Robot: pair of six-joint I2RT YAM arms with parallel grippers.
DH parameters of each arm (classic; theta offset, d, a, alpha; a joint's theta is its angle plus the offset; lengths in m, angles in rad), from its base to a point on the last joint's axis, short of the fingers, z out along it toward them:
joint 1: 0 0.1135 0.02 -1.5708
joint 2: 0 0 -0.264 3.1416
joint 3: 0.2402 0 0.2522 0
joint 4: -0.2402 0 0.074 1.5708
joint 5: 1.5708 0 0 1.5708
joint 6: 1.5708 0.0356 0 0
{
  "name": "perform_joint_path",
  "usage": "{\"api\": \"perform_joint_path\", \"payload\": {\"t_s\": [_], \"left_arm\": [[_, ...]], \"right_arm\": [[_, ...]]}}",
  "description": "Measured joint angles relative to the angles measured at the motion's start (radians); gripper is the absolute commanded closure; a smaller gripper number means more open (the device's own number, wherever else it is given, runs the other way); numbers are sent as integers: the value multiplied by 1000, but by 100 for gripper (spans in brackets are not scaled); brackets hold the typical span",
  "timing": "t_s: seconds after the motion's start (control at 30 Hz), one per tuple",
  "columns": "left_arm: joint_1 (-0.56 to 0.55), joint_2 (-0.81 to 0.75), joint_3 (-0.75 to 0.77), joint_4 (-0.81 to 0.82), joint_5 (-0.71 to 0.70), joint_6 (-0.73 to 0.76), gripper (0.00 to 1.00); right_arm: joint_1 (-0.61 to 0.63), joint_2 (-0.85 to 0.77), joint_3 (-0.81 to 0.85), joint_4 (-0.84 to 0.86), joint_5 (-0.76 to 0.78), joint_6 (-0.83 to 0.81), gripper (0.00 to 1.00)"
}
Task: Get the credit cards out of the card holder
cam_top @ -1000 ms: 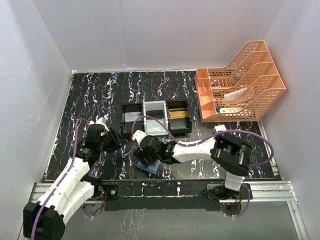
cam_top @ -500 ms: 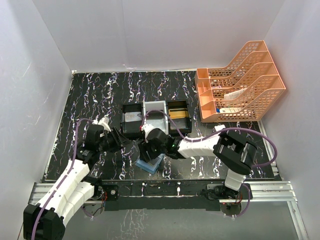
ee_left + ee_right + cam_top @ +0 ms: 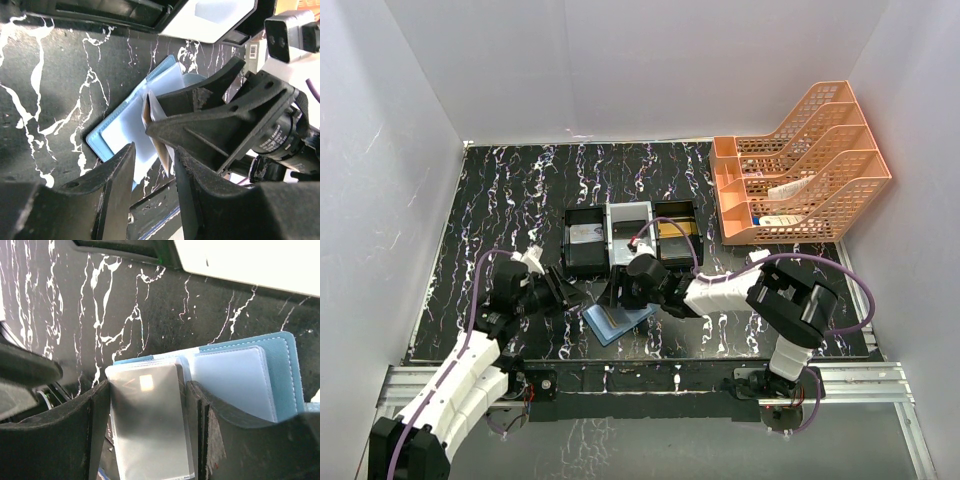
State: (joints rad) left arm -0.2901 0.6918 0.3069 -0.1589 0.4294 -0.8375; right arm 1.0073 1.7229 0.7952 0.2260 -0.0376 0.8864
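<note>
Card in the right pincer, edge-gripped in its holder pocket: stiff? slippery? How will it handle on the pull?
Probably stiff: the card spans the right pincer flat, with no visible bow. Likely slippery: its glossy face shows glare, and only the pocket's thin edges meet the fingers. The card holder looks thin and light, so it may drag along if the pocket clings.

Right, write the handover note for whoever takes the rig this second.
Left gripper: open, empty, beside the card holder.
Right gripper: shut on a clear pocket of the holder, a silver-grey card still inside.
Card holder: lying open on the table.
Done: holder opened, one card gripped in its pocket.
To do: lift that card away, set it down, check pockets for more.
</note>
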Motion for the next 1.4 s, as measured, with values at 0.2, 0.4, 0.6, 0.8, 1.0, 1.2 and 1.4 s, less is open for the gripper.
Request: {"api": "perform_joint_path", "payload": {"t_s": [0.2,0.4,0.6,0.8,1.0,1.2,1.4], "left_arm": [[-4,-32,-44,41,69,-29,66],[-62,42,-84,122,113,-66,67],[-140,108,-93,162,80,-97,63],[-173,121,-131,216,29,-141,61],[-199,164,-188,355,6,-200,63],[-214,182,-181,305,-49,-203,67],[-218,134,-130,158,-150,-190,60]], "right_arm": [[0,0,-23,40,46,136,53],[0,0,-48,82,70,209,52],[0,0,-55,97,79,234,52],[0,0,-68,119,80,243,52],[0,0,-75,135,80,245,53],[0,0,-98,179,70,247,53],[0,-10,-108,179,69,248,54]]}}
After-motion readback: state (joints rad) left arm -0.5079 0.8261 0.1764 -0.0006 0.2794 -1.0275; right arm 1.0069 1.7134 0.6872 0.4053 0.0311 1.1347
